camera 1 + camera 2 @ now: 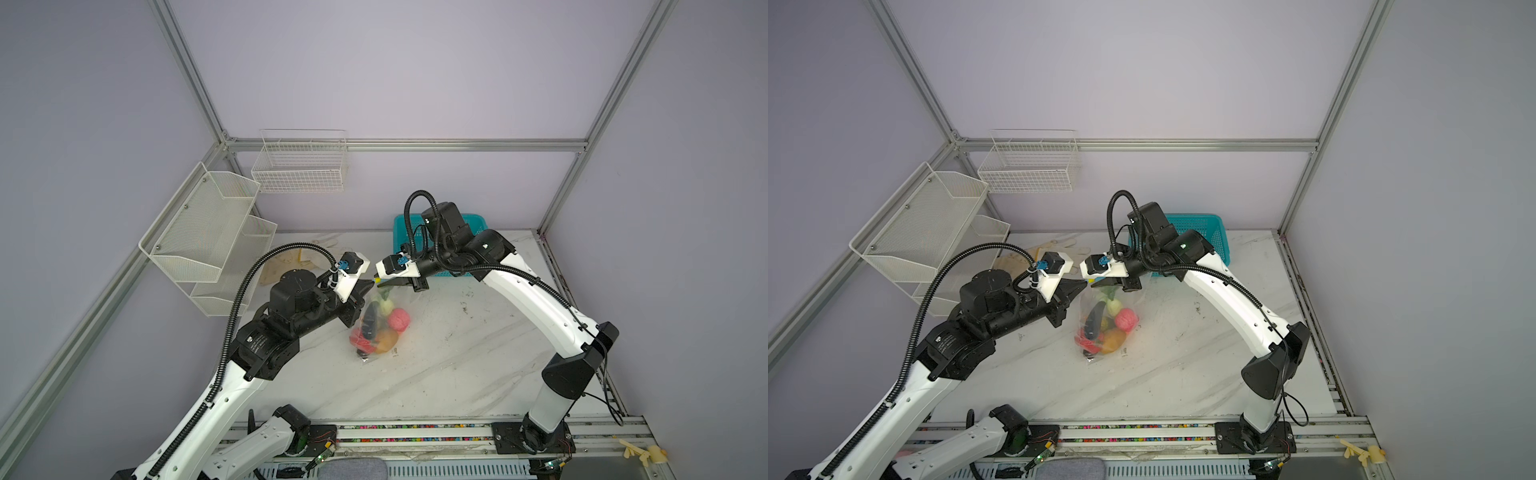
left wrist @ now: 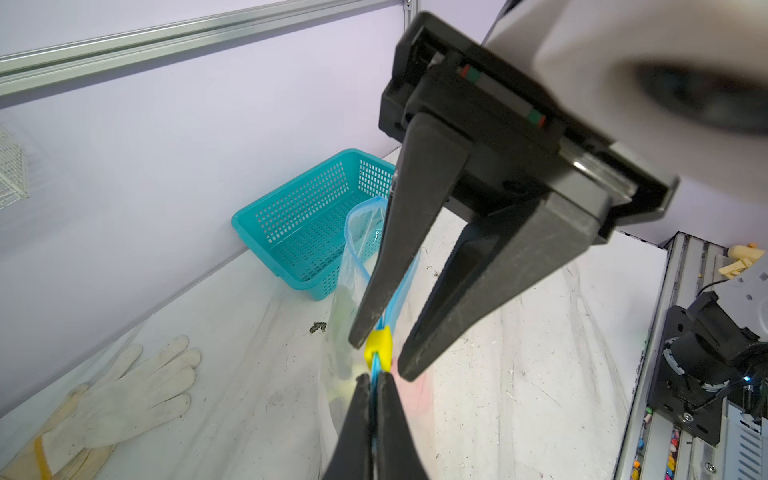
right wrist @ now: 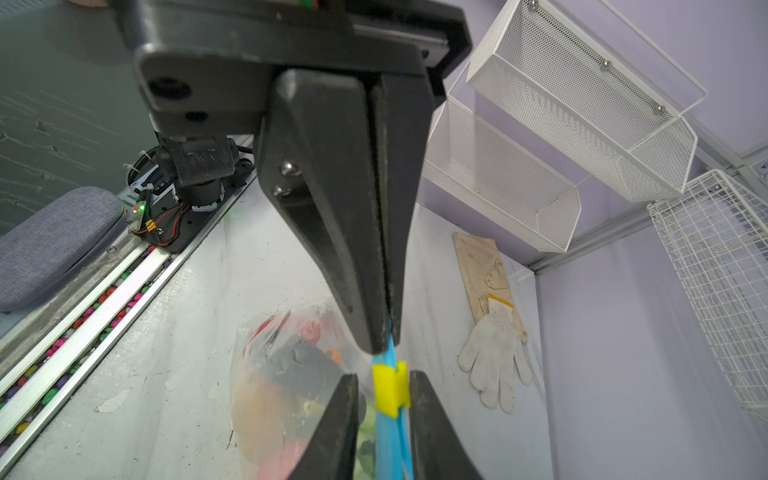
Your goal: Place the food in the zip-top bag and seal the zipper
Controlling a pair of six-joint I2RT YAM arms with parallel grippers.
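Sealing is the step in hand. The food [image 1: 398, 322] already lies inside the bag [image 1: 363, 353], which sits mid-tabletop [image 1: 457, 365] between the arms with its mouth raised at the far end. The left gripper [image 2: 374, 378] is clamped flat on the zipper [image 3: 390, 449], a thin, light blue ribbed strip. The right gripper [image 3: 382, 375] stands parted astride the slider [image 2: 379, 347], a small blocky yellow clip, and is not yet pinching it. Next, I judge, the right jaws must close squarely on the slider and draw it along the strip, away from the left gripper, which anchors the end. The bag's film is clear, crinkly and limp, so it will probably buckle unless kept taut.
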